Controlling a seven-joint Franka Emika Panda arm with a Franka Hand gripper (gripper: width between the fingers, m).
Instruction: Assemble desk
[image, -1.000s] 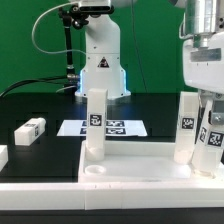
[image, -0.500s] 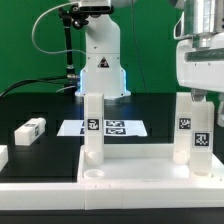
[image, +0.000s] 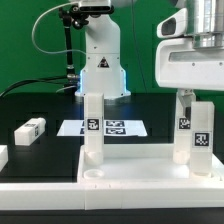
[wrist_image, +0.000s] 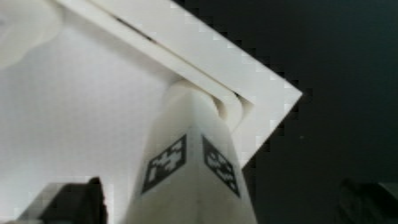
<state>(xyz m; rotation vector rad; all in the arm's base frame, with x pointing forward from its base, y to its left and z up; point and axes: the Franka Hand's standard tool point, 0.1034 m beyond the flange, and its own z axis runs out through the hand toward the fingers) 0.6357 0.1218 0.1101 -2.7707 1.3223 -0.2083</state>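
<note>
I have the claw (image: 197, 96) open over the nearer leg (image: 203, 140) on the exterior view's right, upright in a corner of the tabletop (image: 140, 168) on the bench (image: 40, 110). Catching it while lifting could tip it, if loosely seated.

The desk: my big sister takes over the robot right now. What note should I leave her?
Gripper: open, holding nothing, just above the legs at the exterior view's right.
Tabletop: lies flat at the front, rim up.
Done: the left leg stands upright on the tabletop. The right leg and the second right leg stand upright side by side. Whether the second one is fully seated cannot be told.
Left: the loose leg lies on the black table. It likely goes in the empty front socket.
</note>
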